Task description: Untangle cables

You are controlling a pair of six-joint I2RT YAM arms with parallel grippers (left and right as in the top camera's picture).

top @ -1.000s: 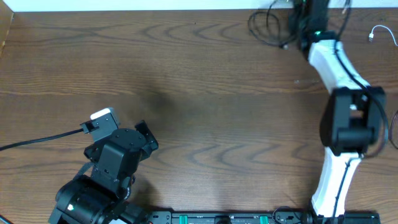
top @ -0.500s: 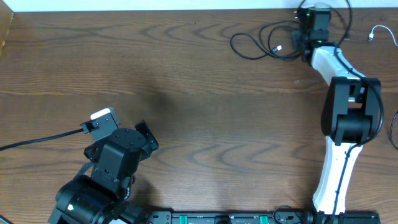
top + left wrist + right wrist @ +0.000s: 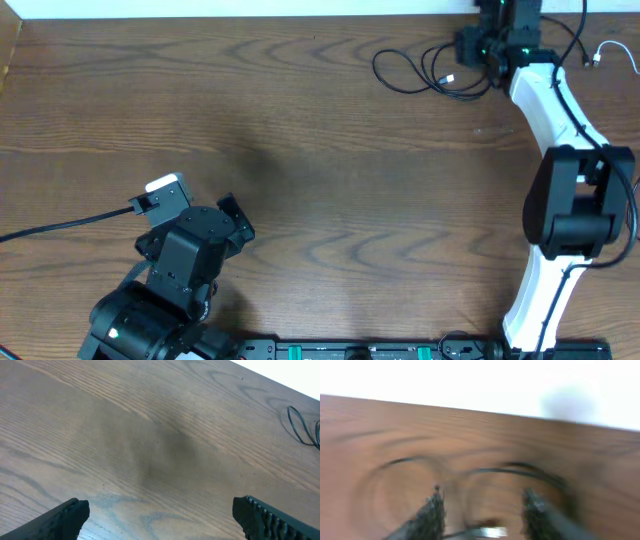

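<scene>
Nearest, at the left of the brown wood-grain table (image 3: pixel 330 160), the black left arm sits low, and its left pincer (image 3: pixel 160 511) has its fingers spread as wide as they go with nothing between them. In the left wrist view only bare wood lies under that gap. A thick black wire (image 3: pixel 60 228) runs from this arm to the left edge of the table.

Further right, the white and black right arm rises from the near edge and reaches across to the far right corner. The thin black cables (image 3: pixel 430 75) lie there on the table in loose, overlapping loops, just left of that arm's wrist, with a small pale plug end (image 3: pixel 450 78) among them. A thin white cable (image 3: pixel 603 52) with a small plug lies apart from them, near the far right edge.

The right wrist view is blurred. It shows the right pincer (image 3: pixel 481 510) partly open, its two dark fingers clearly apart. A pale plug lies low in the gap, and black cable arcs across the wood beyond. Whether either finger touches the plug cannot be told.
</scene>
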